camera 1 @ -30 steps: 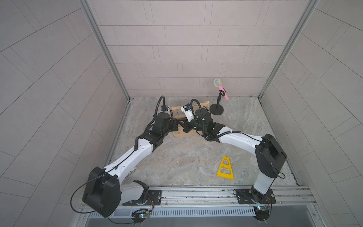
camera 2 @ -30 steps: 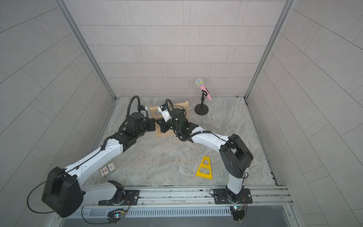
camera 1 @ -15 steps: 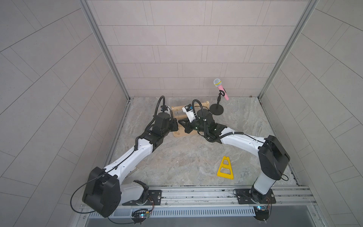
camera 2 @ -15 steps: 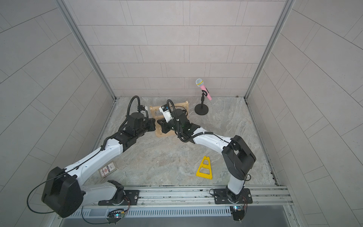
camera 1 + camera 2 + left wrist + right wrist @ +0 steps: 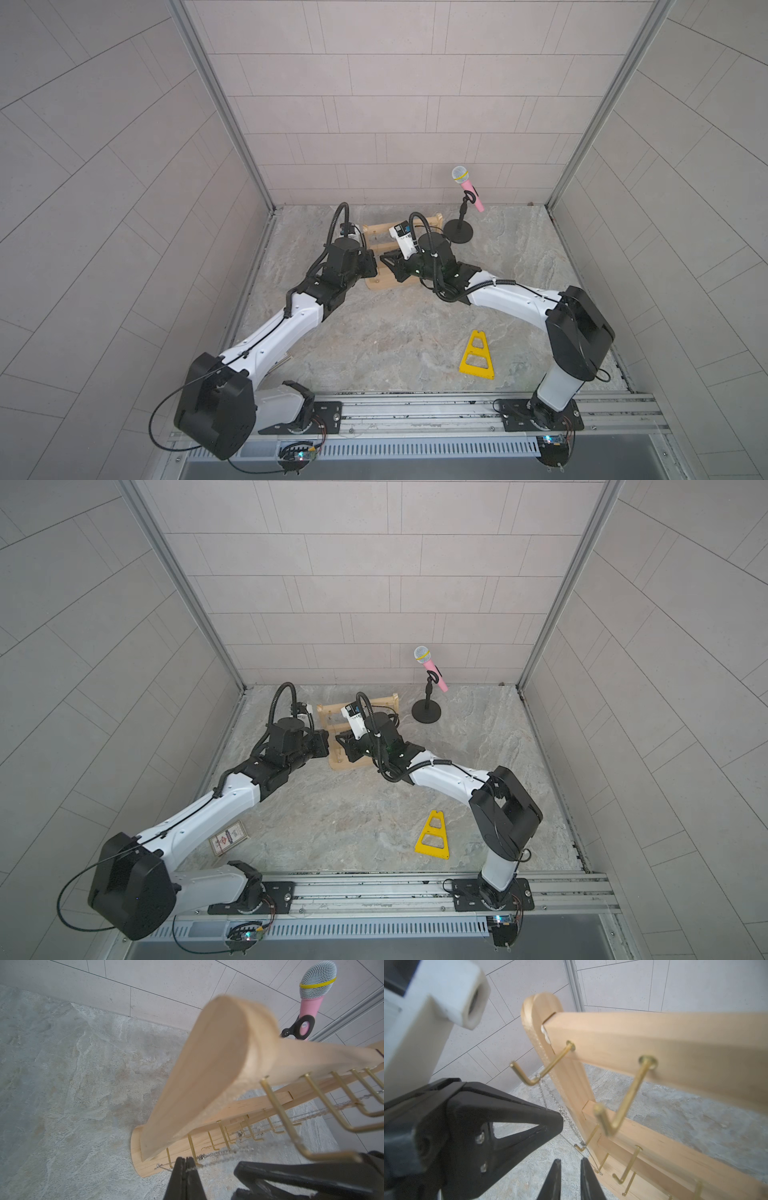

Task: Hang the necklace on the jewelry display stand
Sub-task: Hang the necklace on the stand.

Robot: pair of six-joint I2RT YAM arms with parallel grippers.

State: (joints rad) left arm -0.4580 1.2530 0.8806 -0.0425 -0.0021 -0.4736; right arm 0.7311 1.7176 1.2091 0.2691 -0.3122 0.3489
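Evidently, low in the left-wrist frame's middle, the left hand [image 5: 184, 1169] clenched the necklace [image 5: 220, 1153], its chain draped among the hooks [image 5: 224, 1135] of the jewelry display stand [image 5: 207, 1064]; the right hand [image 5: 570, 1172] stood parted, empty. Slack should probably settle over a hook before release.

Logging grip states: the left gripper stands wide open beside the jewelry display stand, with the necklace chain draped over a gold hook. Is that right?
Not quite. The left wrist view shows the left gripper shut, pinching the necklace chain, not open. The rest holds: it is beside the jewelry display stand, and the chain drapes over a gold hook.
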